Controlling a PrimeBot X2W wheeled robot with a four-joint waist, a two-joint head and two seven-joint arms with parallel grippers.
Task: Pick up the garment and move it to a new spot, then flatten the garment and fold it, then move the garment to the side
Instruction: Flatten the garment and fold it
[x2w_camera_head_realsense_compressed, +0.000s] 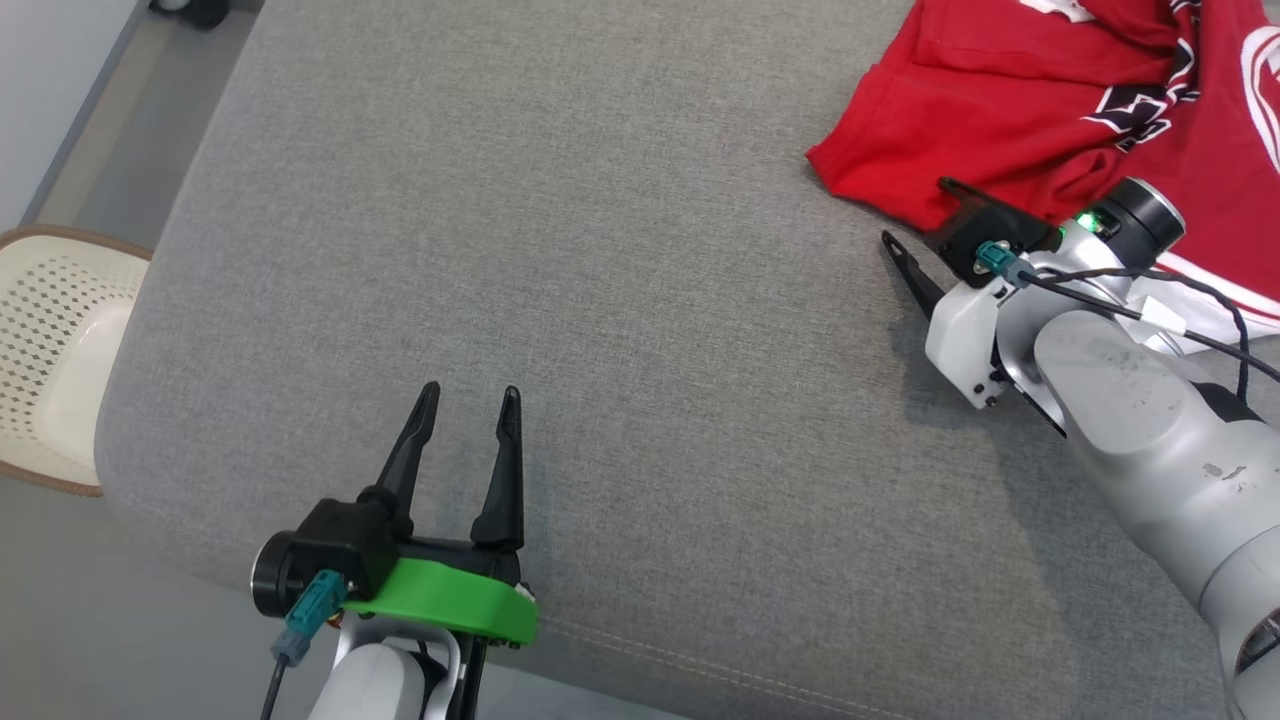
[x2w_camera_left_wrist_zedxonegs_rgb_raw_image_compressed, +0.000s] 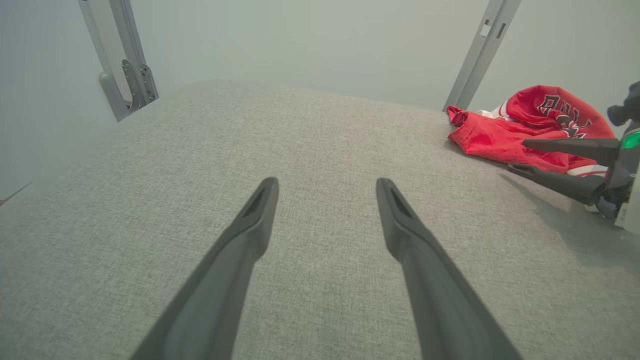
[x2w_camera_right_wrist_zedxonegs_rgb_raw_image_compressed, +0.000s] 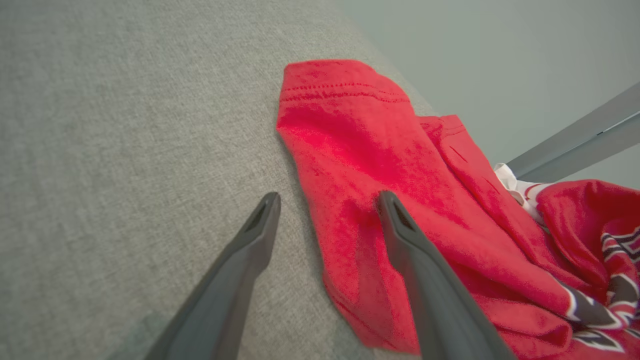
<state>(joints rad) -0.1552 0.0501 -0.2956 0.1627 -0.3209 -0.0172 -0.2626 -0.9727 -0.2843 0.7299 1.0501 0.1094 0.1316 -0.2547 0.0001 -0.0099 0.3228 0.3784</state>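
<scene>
Nearest the head camera sat the left hand, fingers spread wide and holding nothing, above the bare grey fabric-covered table. The red jersey lay well apart from it, far off to its right. The right hand was much the nearer of the two, at the garment's near edge. Its fingers stood wide apart and gripped nothing.

In the right wrist view, the right hand straddled that edge. One finger was above the red cloth and the other above plain table, and the jersey's border ran roughly along the line of the fingers (a stitched hem showed just ahead of the tips). The rest of the jersey lay crumpled ahead and to that hand's right. A grasp of the edge would likely fall to the right hand.
</scene>
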